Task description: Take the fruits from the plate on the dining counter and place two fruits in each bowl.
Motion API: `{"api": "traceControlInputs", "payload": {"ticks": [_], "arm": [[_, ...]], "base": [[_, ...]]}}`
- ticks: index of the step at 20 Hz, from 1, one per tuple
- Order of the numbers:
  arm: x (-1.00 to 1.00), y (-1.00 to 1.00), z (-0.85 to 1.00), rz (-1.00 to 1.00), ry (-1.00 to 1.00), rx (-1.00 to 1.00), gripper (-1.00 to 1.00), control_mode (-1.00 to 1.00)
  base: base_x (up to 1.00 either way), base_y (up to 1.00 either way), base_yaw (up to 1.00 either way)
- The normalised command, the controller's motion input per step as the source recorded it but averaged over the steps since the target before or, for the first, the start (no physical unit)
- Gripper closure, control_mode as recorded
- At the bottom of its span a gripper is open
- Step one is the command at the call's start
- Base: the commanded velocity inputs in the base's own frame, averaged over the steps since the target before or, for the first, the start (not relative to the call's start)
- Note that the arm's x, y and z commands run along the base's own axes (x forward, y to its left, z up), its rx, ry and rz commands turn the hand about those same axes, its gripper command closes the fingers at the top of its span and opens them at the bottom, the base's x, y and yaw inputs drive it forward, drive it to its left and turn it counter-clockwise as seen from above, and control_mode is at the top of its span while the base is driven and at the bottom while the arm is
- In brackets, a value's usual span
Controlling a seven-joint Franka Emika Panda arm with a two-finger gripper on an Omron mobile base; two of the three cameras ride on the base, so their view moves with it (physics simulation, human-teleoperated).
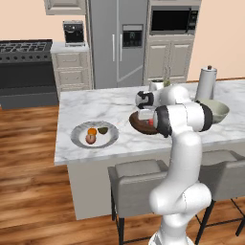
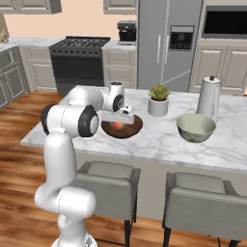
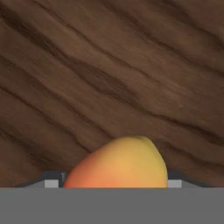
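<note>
The gripper (image 2: 117, 124) hangs low over the dark brown wooden bowl (image 2: 126, 130) on the dining counter (image 2: 159, 140), its jaws partly closed around a red-pink fruit (image 3: 119, 162) (yellow-orange toward its top in the hand view), with the wood grain of the bowl close beyond it. To the gripper's left sits the plate (image 1: 79, 139) holding the orange fruit (image 1: 92, 131), the dark olive-green fruit (image 1: 103, 129) and the reddish-brown fruit (image 1: 90, 139). To its right stands the pale grey-green bowl (image 2: 195, 127).
</note>
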Motion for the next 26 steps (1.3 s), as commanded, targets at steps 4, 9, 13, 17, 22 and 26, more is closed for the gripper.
{"api": "traceControlInputs", "payload": {"ticks": [4, 9, 13, 17, 22, 26], "arm": [[0.02, 0.0, -0.42, 0.0, 0.0, -0.02, 1.0, -1.0], [0.0, 0.0, -0.24, 0.0, 0.0, 0.0, 1.0, -1.0], [0.0, 0.0, -0.03, 0.0, 0.0, 0.0, -1.0, -1.0], [0.0, 0.0, 0.0, 0.0, 0.0, 0.0, -1.0, -1.0], [0.0, 0.0, 0.0, 0.0, 0.0, 0.0, -1.0, -1.0], [0.0, 0.0, 0.0, 0.0, 0.0, 0.0, -1.0, -1.0]], "base": [[0.0, 0.0, 0.0], [0.0, 0.0, 0.0], [0.0, 0.0, 0.0], [0.0, 0.0, 0.0], [0.0, 0.0, 0.0], [0.0, 0.0, 0.0]]}}
